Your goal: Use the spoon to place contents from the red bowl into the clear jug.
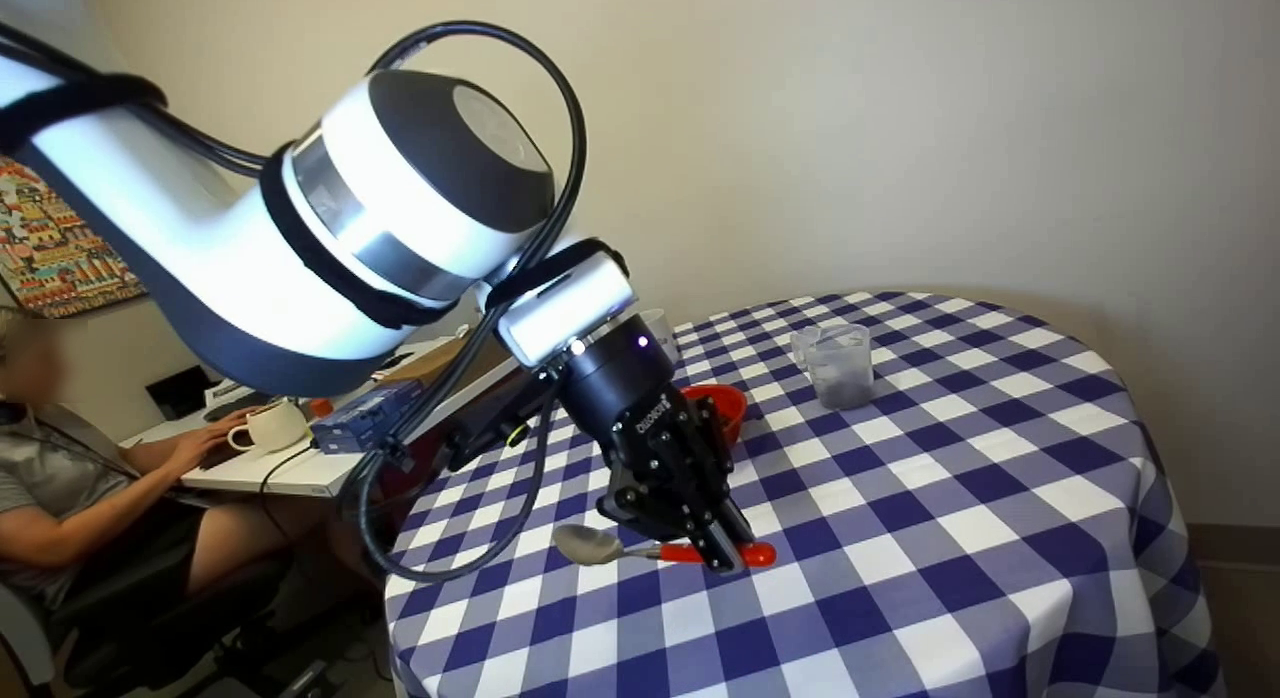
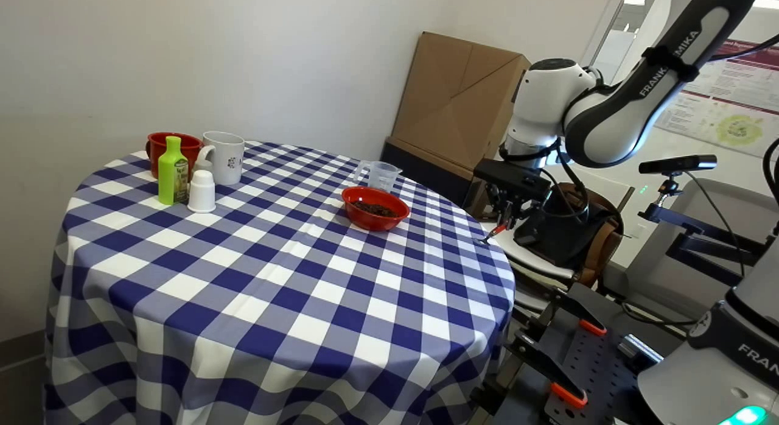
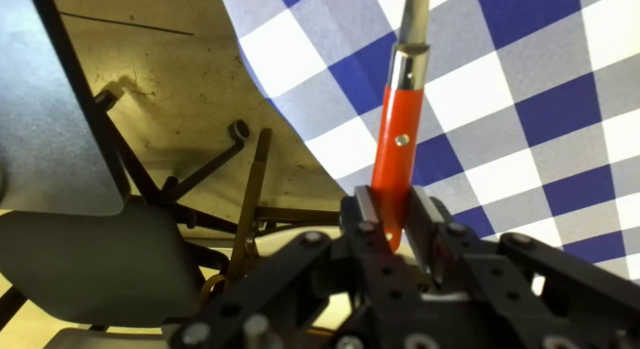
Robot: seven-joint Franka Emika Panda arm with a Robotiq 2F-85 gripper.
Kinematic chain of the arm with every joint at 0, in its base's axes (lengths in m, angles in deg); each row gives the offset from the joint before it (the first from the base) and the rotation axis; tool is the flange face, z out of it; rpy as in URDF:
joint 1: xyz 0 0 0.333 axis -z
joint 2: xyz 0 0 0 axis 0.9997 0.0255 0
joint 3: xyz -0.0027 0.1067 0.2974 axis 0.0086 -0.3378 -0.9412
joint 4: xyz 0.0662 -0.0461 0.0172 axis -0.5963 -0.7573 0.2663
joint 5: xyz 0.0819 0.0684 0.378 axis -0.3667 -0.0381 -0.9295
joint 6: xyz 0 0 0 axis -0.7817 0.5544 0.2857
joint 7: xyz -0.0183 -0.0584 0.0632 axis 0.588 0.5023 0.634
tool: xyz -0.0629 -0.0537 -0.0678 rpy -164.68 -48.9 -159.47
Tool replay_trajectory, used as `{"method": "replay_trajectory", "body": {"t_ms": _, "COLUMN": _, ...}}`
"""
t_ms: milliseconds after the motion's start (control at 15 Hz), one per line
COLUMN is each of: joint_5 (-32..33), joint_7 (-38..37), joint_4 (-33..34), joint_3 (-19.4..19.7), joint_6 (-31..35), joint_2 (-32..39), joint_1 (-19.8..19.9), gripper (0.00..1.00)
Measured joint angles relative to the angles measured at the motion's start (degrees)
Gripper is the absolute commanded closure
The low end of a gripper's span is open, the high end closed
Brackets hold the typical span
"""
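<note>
Pincer (image 3: pixel 395 204): squeezing the spoon (image 3: pixel 401 114) by its handle
Pincer's word: ROBOTIQ
Arm (image 2: pixel 608 123): says FRANK, some letters covered
Spoon: red handle, grey scoop

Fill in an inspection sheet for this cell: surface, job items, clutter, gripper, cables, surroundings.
Surface: checked cloth, its edge hanging down.
Spoon: held near the end of its red handle; contact with cloth can't be told.
Bowl: on the cloth, dark contents inside.
Jug: upright on the cloth; contents hard to tell.
Clutter: red mug, white mug, green bottle, white container, grouped on the cloth.
Gripper: shut on the spoon's handle.
Cables: strapped along the arm, one loop hanging beside the gripper.
Surroundings: person seated at a desk; cardboard box beyond the cloth.
</note>
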Motion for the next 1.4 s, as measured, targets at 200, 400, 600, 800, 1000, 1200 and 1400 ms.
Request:
{"method": "replay_trajectory", "body": {"t_ms": 200, "joint_5": -4.55, "joint_7": 2.22, "joint_4": 2.06, "joint_3": -2.13, "joint_6": 0.00, "joint_2": 1.69, "joint_1": 0.00, "gripper": 0.95}}
{"method": "replay_trajectory", "body": {"t_ms": 400, "joint_5": -6.81, "joint_7": 3.43, "joint_4": 4.57, "joint_3": -4.27, "joint_6": -0.01, "joint_2": 4.23, "joint_1": 0.16, "gripper": 0.95}}
{"method": "replay_trajectory", "body": {"t_ms": 600, "joint_5": -7.40, "joint_7": 3.48, "joint_4": 7.37, "joint_3": -5.75, "joint_6": -0.01, "joint_2": 7.61, "joint_1": 0.11, "gripper": 0.95}}
{"method": "replay_trajectory", "body": {"t_ms": 800, "joint_5": -7.41, "joint_7": 3.49, "joint_4": 10.08, "joint_3": -6.39, "joint_6": -0.01, "joint_2": 11.19, "joint_1": -0.17, "gripper": 0.95}}
{"method": "replay_trajectory", "body": {"t_ms": 1000, "joint_5": -7.42, "joint_7": 3.49, "joint_4": 12.16, "joint_3": -6.52, "joint_6": -0.01, "joint_2": 14.30, "joint_1": -0.88, "gripper": 0.95}}
{"method": "replay_trajectory", "body": {"t_ms": 1200, "joint_5": -7.42, "joint_7": 3.51, "joint_4": 13.22, "joint_3": -6.54, "joint_6": -0.01, "joint_2": 16.29, "joint_1": -1.70, "gripper": 0.54}}
{"method": "replay_trajectory", "body": {"t_ms": 1400, "joint_5": -9.19, "joint_7": 5.57, "joint_4": 13.25, "joint_3": -6.91, "joint_6": -0.01, "joint_2": 16.99, "joint_1": -1.94, "gripper": 0.33}}
